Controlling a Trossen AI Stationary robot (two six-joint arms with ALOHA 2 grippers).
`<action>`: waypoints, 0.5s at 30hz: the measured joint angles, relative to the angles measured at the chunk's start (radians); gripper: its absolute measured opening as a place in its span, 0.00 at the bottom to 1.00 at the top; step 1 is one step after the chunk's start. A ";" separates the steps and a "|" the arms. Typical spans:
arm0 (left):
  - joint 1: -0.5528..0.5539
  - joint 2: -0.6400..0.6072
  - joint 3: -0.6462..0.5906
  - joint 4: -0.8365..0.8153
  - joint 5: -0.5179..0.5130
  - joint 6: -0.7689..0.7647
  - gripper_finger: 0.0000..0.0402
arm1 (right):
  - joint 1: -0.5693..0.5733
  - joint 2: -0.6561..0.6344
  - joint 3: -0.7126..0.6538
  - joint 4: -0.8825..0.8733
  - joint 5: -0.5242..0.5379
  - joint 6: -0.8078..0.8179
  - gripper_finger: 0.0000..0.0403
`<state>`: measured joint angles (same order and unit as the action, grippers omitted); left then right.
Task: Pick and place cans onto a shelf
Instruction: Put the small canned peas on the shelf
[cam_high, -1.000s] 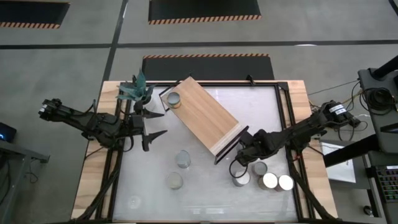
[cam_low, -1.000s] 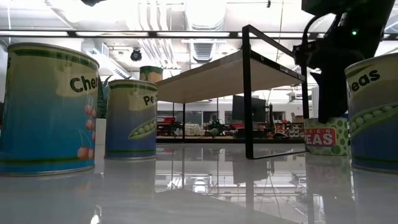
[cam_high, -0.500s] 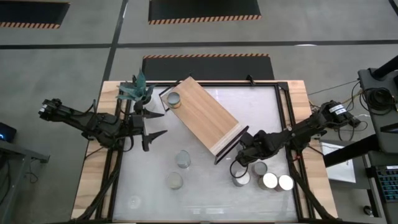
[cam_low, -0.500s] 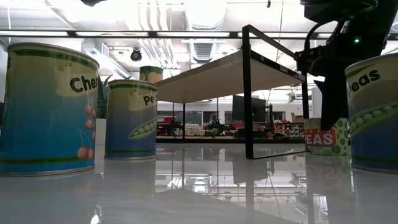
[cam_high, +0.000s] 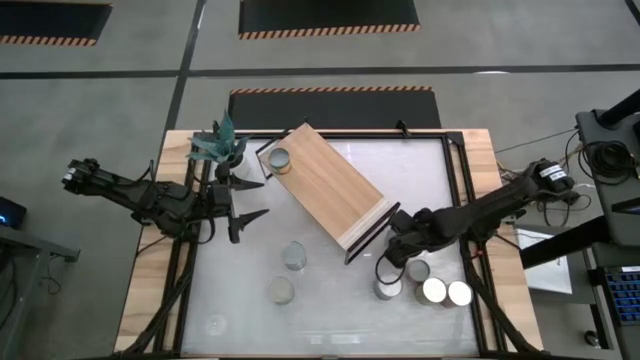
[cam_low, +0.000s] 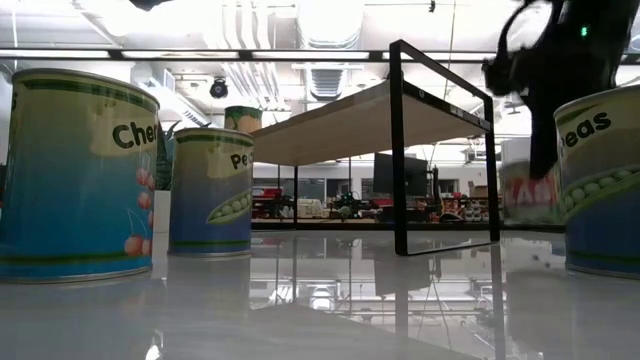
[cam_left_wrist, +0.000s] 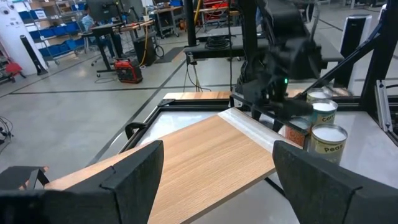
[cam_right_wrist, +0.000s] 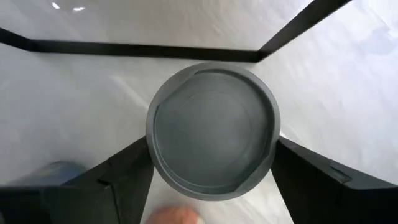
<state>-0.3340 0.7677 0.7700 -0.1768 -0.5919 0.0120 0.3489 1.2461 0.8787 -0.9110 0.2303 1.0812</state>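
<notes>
My right gripper (cam_high: 392, 262) is shut on a small can with a grey top (cam_right_wrist: 211, 127) and a red-lettered label (cam_low: 525, 195), near the shelf's near-right end. The shelf (cam_high: 328, 185), a light-wood board on a black wire frame, lies slantwise across the table's far half; one can (cam_high: 279, 158) stands on its far-left end. Two cans (cam_high: 294, 256) (cam_high: 281, 290) stand on their bases mid-table. Several more (cam_high: 434, 291) stand at the near right. My left gripper (cam_high: 240, 200) waits open at the table's left, above the surface. My right gripper pinches the can's round side wall (cam_right_wrist: 152, 143) between its two fingers (cam_right_wrist: 124, 174), one on each side just below the top rim. The fingers come from above, pointing steeply down. The can stays upright, its top up, lifted clear of the table.
A white pot with a green plant (cam_high: 220, 148) stands at the far left corner. The shelf's black end frame (cam_low: 400, 150) rises close beside the held can. Four cans (cam_high: 387, 288) (cam_high: 418, 270) (cam_high: 459, 293) crowd the table right by my right arm.
My right gripper has gone up with the can. The can stood on the table a second ago and now hangs a little above it, still upright.
</notes>
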 joint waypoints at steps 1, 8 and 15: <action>0.000 0.000 0.000 0.000 0.000 0.000 0.70 | 0.000 -0.018 0.017 -0.031 -0.005 -0.001 0.69; 0.000 0.000 0.000 0.000 0.000 -0.010 0.70 | 0.000 -0.099 0.171 -0.250 -0.089 0.004 0.69; 0.000 0.000 0.000 -0.007 0.000 -0.023 0.70 | 0.033 -0.120 0.342 -0.249 -0.159 -0.019 0.69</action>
<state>-0.3340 0.7677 0.7700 -0.1841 -0.5919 -0.0109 0.3823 1.1266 1.2208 -1.1601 0.0711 1.0622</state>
